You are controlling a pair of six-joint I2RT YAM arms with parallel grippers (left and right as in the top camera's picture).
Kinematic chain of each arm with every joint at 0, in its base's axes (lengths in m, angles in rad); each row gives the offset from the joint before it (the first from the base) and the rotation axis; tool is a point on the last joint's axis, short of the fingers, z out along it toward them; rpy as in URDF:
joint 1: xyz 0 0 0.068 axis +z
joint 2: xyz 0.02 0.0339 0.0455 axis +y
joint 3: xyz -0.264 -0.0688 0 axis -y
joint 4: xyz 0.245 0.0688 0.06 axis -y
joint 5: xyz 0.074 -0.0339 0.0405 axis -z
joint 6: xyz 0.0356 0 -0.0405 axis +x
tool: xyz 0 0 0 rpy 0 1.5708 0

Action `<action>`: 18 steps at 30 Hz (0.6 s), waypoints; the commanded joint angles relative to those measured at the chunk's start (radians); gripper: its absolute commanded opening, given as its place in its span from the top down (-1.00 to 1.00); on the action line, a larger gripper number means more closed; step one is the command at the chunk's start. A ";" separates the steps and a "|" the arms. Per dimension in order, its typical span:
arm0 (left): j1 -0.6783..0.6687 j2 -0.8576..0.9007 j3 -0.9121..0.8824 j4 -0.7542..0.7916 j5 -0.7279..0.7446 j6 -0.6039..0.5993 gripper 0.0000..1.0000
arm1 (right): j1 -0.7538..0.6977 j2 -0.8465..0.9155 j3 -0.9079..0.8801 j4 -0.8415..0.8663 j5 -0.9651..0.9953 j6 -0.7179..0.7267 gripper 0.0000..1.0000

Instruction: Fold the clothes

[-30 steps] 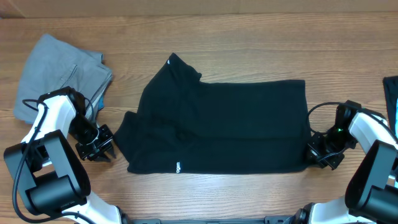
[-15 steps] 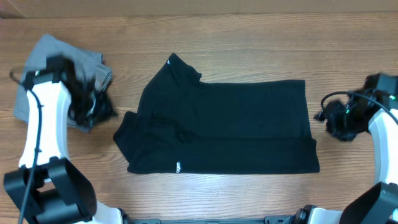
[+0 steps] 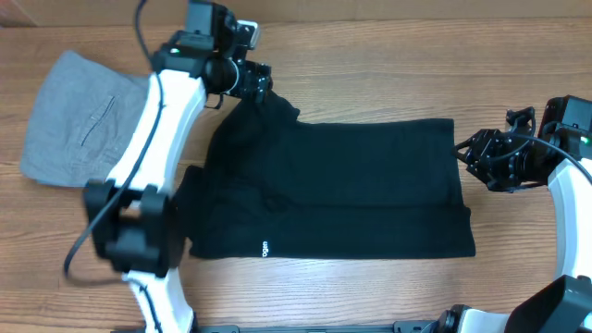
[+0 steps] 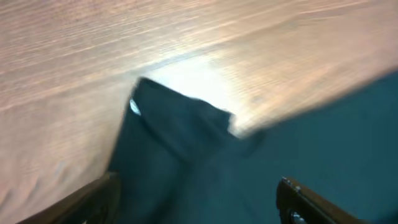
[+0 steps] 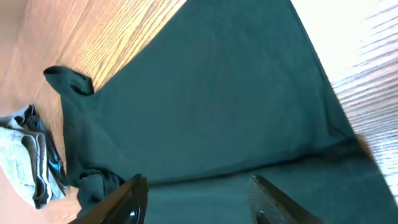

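The clothes [image 3: 342,185], a black garment with a small white logo print [image 3: 264,247], lie flat in the middle of the table. My left gripper [image 3: 262,83] hovers open over the garment's far-left corner. In the left wrist view that corner [image 4: 180,137] with its white tag [image 4: 134,107] lies ahead of my left gripper [image 4: 199,196], with cloth and bare wood below the wide jaws. My right gripper [image 3: 467,153] stands open at the garment's right edge. In the right wrist view, my right gripper [image 5: 199,193] points across the cloth [image 5: 217,106] with nothing between its fingers.
Light grey folded trousers [image 3: 79,120] lie at the far left of the wooden table [image 3: 370,65], and show small at the left of the right wrist view [image 5: 25,155]. The left arm [image 3: 153,157] stretches over the table beside the garment's left side.
My left arm swung from the near left up past the grey trousers to the garment's far-left corner and its jaws opened wide. My right gripper lifted off the near-right corner, moved up the right edge and opened.
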 commanded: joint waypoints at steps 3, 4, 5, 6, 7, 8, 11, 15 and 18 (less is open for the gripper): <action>0.013 0.163 0.011 0.169 -0.048 0.016 -0.66 | 0.003 -0.010 0.014 -0.021 -0.019 -0.027 -0.11; 0.013 0.188 0.011 0.204 -0.044 0.016 -0.66 | 0.003 -0.010 0.014 -0.027 -0.012 -0.027 -0.11; 0.013 0.210 0.011 0.236 -0.039 0.016 -0.65 | 0.003 -0.010 0.014 -0.031 -0.005 -0.027 -0.11; 0.013 0.233 0.011 0.266 -0.039 0.016 -0.62 | 0.003 -0.010 0.014 -0.034 -0.001 -0.028 -0.11; 0.010 0.253 0.011 0.288 -0.041 0.016 -0.62 | 0.003 -0.010 0.014 -0.037 0.002 -0.028 -0.11; 0.008 0.272 0.011 0.310 -0.042 0.016 -0.61 | 0.003 -0.010 0.014 -0.040 0.002 -0.028 -0.10; 0.008 0.311 0.011 0.361 -0.032 -0.002 -0.50 | 0.003 -0.010 0.014 -0.047 0.003 -0.031 -0.09; 0.008 0.323 0.010 0.391 -0.029 -0.033 0.28 | 0.003 -0.010 0.014 -0.060 0.003 -0.031 -0.09; 0.010 0.318 0.014 0.389 -0.006 -0.034 0.92 | 0.003 -0.010 0.014 -0.062 0.003 -0.032 -0.08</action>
